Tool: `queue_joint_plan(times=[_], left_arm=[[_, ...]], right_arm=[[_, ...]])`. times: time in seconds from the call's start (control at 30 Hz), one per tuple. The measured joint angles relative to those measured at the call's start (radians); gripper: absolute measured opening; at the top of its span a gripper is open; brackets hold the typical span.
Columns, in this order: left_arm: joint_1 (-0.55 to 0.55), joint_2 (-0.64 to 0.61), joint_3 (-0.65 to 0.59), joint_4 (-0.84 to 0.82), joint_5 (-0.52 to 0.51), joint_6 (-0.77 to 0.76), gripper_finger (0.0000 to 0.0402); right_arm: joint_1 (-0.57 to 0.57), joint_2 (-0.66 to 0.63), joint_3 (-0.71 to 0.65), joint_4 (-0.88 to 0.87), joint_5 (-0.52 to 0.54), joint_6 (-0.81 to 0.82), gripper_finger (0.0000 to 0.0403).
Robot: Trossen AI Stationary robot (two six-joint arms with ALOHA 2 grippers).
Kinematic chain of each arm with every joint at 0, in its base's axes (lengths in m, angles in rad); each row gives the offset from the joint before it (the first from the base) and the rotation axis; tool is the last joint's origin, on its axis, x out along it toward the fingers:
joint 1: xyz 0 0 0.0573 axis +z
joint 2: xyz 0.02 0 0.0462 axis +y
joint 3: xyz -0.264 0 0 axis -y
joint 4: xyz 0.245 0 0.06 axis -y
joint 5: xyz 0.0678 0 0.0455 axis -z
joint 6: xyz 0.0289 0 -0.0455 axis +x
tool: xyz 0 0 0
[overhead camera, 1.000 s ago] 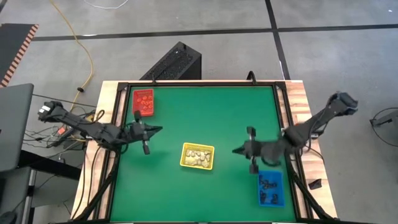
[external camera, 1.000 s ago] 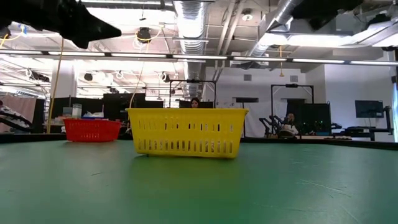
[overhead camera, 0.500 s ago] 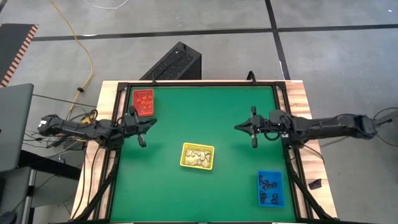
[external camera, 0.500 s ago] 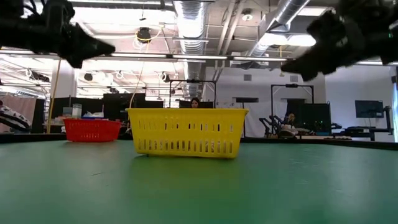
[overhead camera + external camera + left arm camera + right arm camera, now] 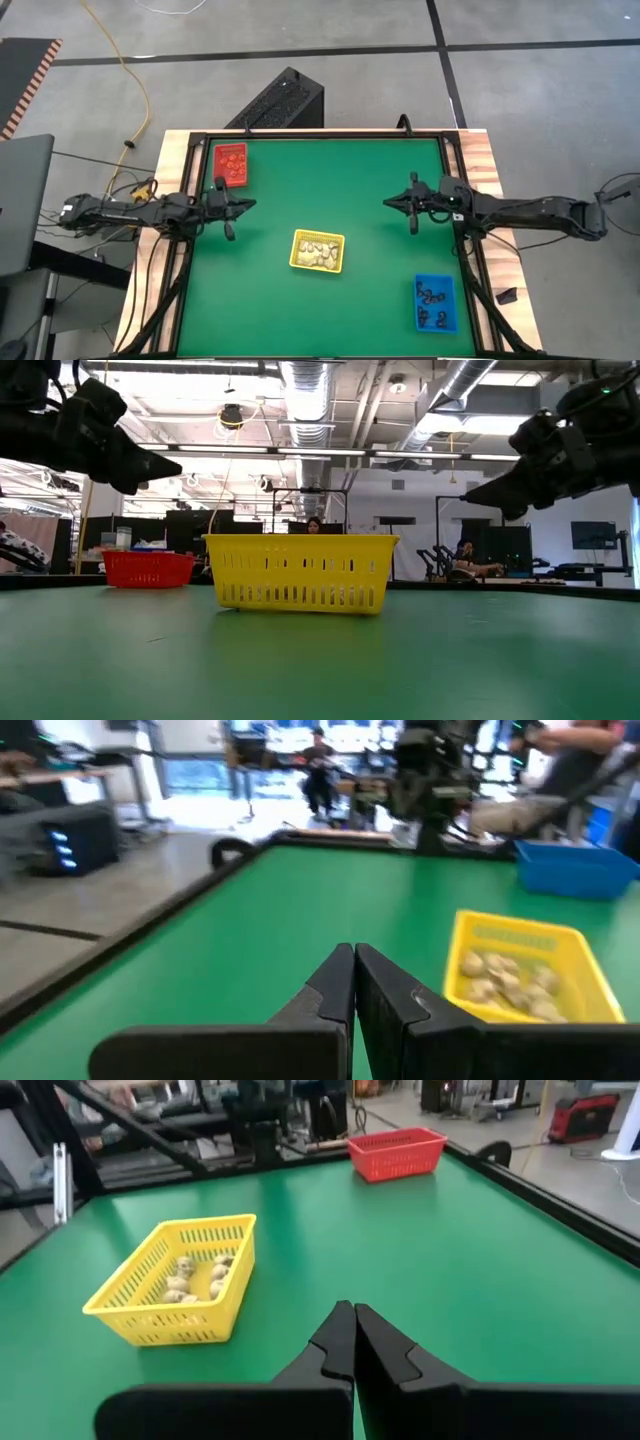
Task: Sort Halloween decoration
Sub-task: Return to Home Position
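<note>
The trinkets lie sorted in three trays on the green table. Cream-white ones fill the yellow tray at the table's middle near side. Round orange-brown ones sit in the red tray at the far left corner. Black ones rest in the blue tray at the near right. My left gripper hovers shut above the left edge, pointing right. My right gripper hovers shut above the right side, pointing left. Both are empty.
A dark frame rims the table, with wooden boards along both sides. In the low view the yellow tray stands centre and the red tray farther left. People sit in the room beyond the far edge.
The right arm swung from above the blue tray toward the far edge and stretched out level across the right rim, then drew back slightly to the right. The left arm drew back toward the left edge and lowered to level. Both grippers stayed shut. The trays have not moved.
</note>
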Motion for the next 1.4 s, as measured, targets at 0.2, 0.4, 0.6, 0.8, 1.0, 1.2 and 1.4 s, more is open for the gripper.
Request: queue_joint_plan(times=[0.2,0.4,0.6,0.8,1.0,1.2,1.4], left_arm=[[0.026,0.000,0.000,-0.021,0.167,-0.009,0.0000],[0.034,0.000,-0.001,-0.046,0.368,-0.028,0.0000],[0.034,0.000,-0.001,-0.056,0.229,-0.089,0.0000],[0.034,0.000,-0.002,-0.068,0.099,-0.060,0.0000],[0.034,0.000,-0.002,-0.140,0.078,-0.040,0.0000],[0.034,0.007,0.001,-0.204,0.083,-0.040,0.0000],[0.034,0.010,0.003,-0.212,0.085,-0.044,0.0000]], right_arm=[[-0.001,-0.151,-0.061,0.000,0.001,0.028,0.0022],[-0.003,-0.281,-0.061,-0.106,0.022,0.051,0.0027],[-0.003,-0.309,-0.061,-0.147,0.031,0.054,0.0059],[-0.002,-0.305,-0.062,-0.164,0.030,0.054,0.0064],[-0.002,-0.305,-0.062,-0.200,0.031,0.054,0.0065],[-0.002,-0.304,-0.063,-0.243,0.030,0.054,0.0065],[-0.002,-0.304,-0.063,-0.287,0.030,0.054,0.0066]])
